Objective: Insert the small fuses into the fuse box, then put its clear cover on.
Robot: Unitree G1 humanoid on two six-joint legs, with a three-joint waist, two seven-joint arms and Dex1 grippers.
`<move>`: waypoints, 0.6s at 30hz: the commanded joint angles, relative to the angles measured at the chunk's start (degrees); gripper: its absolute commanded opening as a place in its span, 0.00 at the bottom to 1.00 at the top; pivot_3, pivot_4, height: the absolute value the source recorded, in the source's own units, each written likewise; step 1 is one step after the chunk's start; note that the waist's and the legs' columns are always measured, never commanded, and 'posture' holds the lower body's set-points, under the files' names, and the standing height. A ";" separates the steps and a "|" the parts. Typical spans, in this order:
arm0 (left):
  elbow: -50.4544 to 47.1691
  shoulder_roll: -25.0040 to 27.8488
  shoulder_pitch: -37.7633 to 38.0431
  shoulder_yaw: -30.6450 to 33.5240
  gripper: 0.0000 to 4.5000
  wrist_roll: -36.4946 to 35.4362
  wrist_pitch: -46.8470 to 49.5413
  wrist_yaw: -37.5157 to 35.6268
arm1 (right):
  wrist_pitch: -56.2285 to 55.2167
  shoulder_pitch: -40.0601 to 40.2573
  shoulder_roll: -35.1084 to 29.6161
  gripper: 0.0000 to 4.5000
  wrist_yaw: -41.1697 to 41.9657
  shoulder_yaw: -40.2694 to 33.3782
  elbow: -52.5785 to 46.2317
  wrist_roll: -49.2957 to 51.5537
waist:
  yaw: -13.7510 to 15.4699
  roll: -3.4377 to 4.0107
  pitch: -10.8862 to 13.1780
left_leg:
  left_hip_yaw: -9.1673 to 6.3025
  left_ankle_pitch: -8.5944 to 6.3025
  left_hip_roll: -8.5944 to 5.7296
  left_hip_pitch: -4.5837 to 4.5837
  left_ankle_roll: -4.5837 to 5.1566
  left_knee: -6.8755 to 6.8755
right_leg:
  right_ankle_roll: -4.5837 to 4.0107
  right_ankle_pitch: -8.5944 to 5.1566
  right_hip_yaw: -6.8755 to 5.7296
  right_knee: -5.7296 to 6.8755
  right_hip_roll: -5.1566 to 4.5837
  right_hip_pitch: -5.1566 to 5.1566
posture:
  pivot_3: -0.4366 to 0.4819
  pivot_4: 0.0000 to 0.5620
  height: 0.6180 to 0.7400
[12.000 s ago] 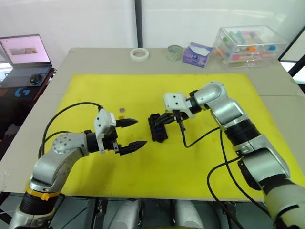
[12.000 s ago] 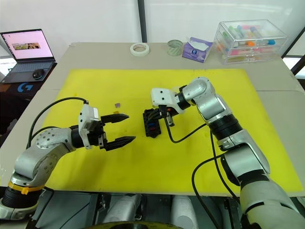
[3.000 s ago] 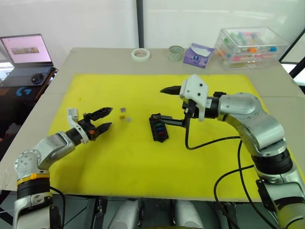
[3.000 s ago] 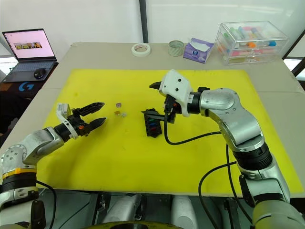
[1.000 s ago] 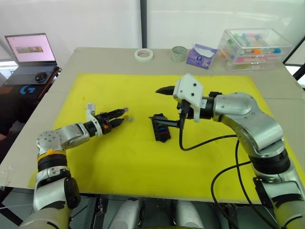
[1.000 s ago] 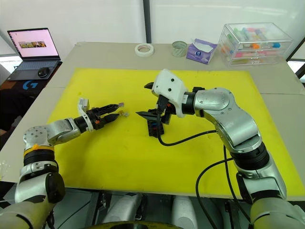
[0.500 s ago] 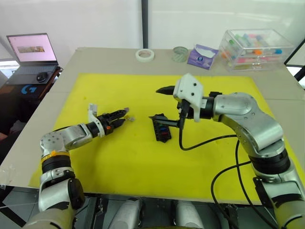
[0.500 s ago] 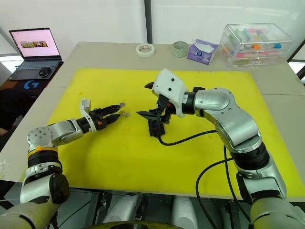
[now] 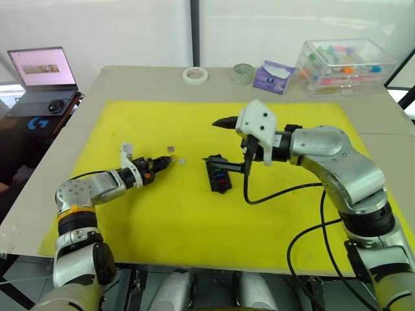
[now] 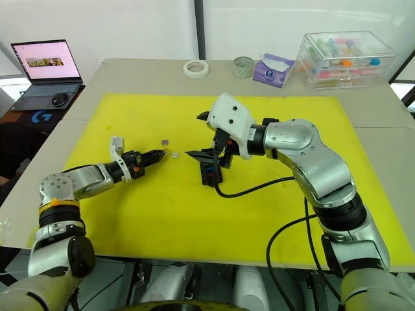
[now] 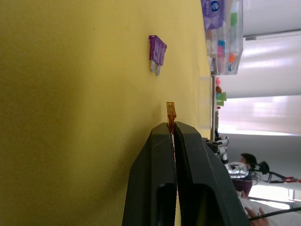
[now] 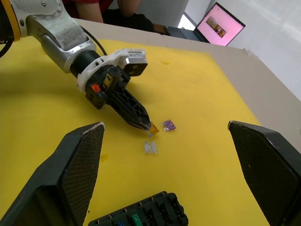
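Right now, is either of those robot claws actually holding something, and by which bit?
Yes. The left gripper is shut on a tiny orange fuse, pinching its lower end at the fingertips while the rest pokes out. The right gripper is open, holding nothing.

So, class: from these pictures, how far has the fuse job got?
Done: a few coloured fuses already sit in the fuse box. In hand: the left tool pinches an orange fuse. Left: the purple fuse and a clear fuse lie on the yellow mat; the cover isn't on.
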 commanded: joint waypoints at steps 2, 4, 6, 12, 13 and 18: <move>3.55 0.17 2.91 -0.66 0.01 4.06 -0.09 -1.07 | -0.74 -0.74 0.32 1.00 -0.25 -1.54 -1.49 0.46 | -0.13 0.10 -0.08 | 0.00 0.00 0.00 0.00 0.00 -0.02 | 0.00 0.00 0.00 0.00 0.00 0.00 | 0.48 0.27 1.00; 1.94 0.74 2.96 -0.23 0.01 3.26 0.94 -2.48 | -0.78 -0.72 0.27 1.00 -0.14 -1.59 -1.40 0.51 | -0.25 0.11 -0.10 | 0.00 0.00 0.01 0.01 0.00 -0.03 | 0.00 0.00 0.00 0.00 0.01 -0.01 | 0.48 0.27 1.00; 0.37 1.40 2.97 0.16 0.01 2.46 2.31 -3.51 | -0.74 -0.66 0.07 1.00 0.16 -1.71 -1.31 0.69 | -0.53 0.11 -0.10 | 0.00 0.00 0.02 0.01 0.00 -0.03 | 0.00 0.00 0.00 0.00 0.01 -0.01 | 0.48 0.27 1.00; -6.28 6.61 2.90 -0.20 0.01 0.09 8.52 -8.07 | 0.70 -1.07 -1.46 1.00 2.22 -4.00 -0.29 3.21 | -1.37 0.08 -0.07 | 0.00 0.00 0.05 -0.02 0.00 -0.13 | 0.00 0.00 0.04 0.00 0.06 -0.13 | 0.48 0.27 1.00; -8.59 7.75 2.93 -0.47 0.01 -0.51 9.46 -9.30 | 1.54 -1.32 -1.79 1.00 2.75 -4.68 -0.13 4.26 | -1.46 0.05 -0.06 | 0.00 0.00 0.06 -0.03 0.00 -0.15 | 0.00 0.00 0.07 0.00 0.07 -0.17 | 0.48 0.27 1.00; -25.42 13.47 5.92 -6.04 0.01 0.41 5.50 -20.38 | 5.69 -2.10 -3.94 1.00 5.14 -6.66 1.14 7.73 | -1.32 -0.05 0.02 | 0.00 0.00 0.06 -0.16 0.00 -0.17 | 0.00 0.00 0.13 0.01 0.08 -0.35 | 0.48 0.27 1.00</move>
